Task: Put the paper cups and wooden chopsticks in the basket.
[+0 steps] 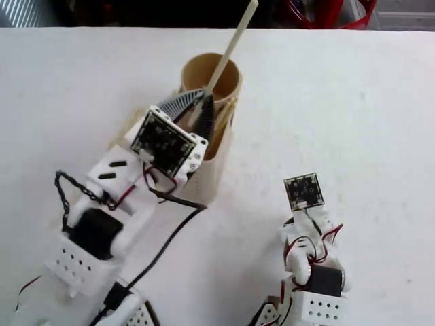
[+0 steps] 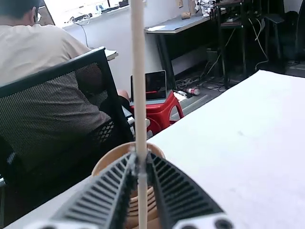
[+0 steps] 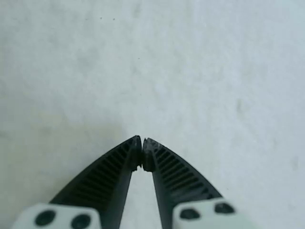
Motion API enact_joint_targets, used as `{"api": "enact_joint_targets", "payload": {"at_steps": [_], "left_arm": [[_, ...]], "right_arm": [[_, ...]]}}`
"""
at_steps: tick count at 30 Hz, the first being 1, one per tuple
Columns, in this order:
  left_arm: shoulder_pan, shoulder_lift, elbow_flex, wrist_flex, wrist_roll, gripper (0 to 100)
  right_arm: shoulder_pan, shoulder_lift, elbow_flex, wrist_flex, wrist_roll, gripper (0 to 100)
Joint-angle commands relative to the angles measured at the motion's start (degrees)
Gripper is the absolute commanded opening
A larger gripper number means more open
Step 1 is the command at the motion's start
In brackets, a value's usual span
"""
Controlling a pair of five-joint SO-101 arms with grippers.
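Now, chopstick (image 1: 234, 41) in left gripper (image 1: 204, 96) over paper cup (image 1: 230, 80)

White printed arms (image 1: 68, 265), black ribbed pincer fingers (image 3: 109, 176), black camera boards (image 1: 304, 191), red and black cables (image 1: 170, 239)

Left claw (image 2: 141, 161), right claw (image 3: 142, 142) closed.

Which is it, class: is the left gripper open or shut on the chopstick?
Shut on it: the left gripper clamps the wooden chopstick between its fingers, by the paper cup.
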Motion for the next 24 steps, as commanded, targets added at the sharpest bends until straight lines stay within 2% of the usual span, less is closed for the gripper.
{"api": "enact_joint_targets", "payload": {"at_steps": [1, 6, 15, 19, 24], "left_arm": [[0.22, -0.31, 4.57, -5.63, 0.7, 2], [-0.4, 1.36, 5.19, -5.36, 0.7, 9], [-7.69, 1.1, 3.69, -2.73, 0.79, 8], [-18.59, -1.1, -2.11, 4.4, 1.14, 8], [-36.62, -0.48, -8.26, 16.97, 2.9, 9]], "right_arm": [[0.22, -0.13, 0.53, -0.66, -0.09, 1.8], [0.13, -0.13, 0.53, -0.66, -0.09, 1.8], [0.13, -0.13, 0.53, -0.66, -0.09, 1.8], [0.13, -0.13, 0.53, -0.66, -0.09, 1.8], [0.13, -0.13, 0.53, -0.66, -0.09, 1.8]]}}
